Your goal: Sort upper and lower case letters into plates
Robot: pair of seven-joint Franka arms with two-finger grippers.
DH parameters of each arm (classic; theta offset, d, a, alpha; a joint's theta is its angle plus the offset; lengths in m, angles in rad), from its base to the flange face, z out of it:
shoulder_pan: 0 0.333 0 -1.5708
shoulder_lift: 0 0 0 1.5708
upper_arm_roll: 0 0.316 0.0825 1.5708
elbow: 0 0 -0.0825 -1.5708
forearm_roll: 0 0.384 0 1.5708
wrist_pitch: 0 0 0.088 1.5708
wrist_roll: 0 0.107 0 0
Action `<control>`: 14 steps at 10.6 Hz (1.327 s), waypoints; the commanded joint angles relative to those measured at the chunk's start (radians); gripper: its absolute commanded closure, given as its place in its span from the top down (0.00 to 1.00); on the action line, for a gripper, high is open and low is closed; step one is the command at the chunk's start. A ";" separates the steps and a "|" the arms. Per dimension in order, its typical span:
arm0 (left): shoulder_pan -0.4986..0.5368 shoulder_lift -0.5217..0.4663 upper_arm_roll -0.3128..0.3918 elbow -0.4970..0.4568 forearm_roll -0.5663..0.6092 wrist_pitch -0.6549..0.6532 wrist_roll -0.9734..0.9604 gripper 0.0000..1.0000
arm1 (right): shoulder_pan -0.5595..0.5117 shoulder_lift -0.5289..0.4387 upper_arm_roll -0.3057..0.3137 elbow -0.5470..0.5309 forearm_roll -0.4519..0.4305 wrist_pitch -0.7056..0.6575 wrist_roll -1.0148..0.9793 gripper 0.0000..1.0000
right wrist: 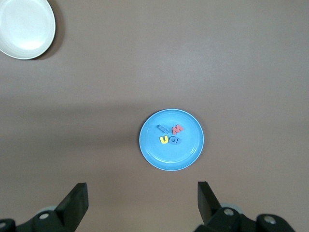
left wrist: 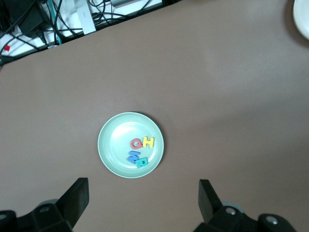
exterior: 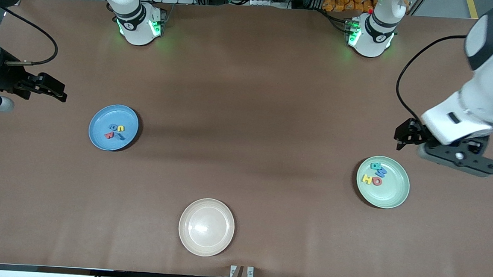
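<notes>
The bright blue plate (exterior: 102, 119) lies toward the right arm's end of the table. It holds several small letters, among them a yellow u (exterior: 120, 128) and a red m (exterior: 109, 135). The mint green plate (exterior: 392, 191) lies toward the left arm's end and holds a teal R (exterior: 375, 165), a blue W (exterior: 381, 171), a yellow H (exterior: 367, 179) and a red Q (exterior: 377, 181). My left gripper (exterior: 402, 137) hangs open and empty over bare table beside the mint plate (left wrist: 115, 145). Over bare table beside the blue plate (right wrist: 189, 151), my right gripper (exterior: 56, 91) is open and empty.
A cream-beige plate (exterior: 206, 227) with nothing in it sits near the table's front edge, midway between the two arms' ends. The two robot bases (exterior: 140, 25) stand along the table edge farthest from the front camera. Cables run past the table's edge (left wrist: 29, 29).
</notes>
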 commanded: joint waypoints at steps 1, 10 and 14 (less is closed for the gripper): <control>-0.092 -0.054 0.139 -0.030 -0.045 -0.010 0.001 1.00 | -0.004 -0.007 0.000 -0.005 -0.009 0.001 -0.009 1.00; -0.061 -0.210 0.133 -0.154 -0.051 -0.073 -0.161 1.00 | 0.005 -0.024 -0.002 -0.017 -0.010 0.004 -0.003 1.00; -0.048 -0.215 0.130 -0.143 -0.052 -0.101 -0.128 1.00 | -0.004 -0.018 0.000 -0.011 -0.012 0.002 -0.008 1.00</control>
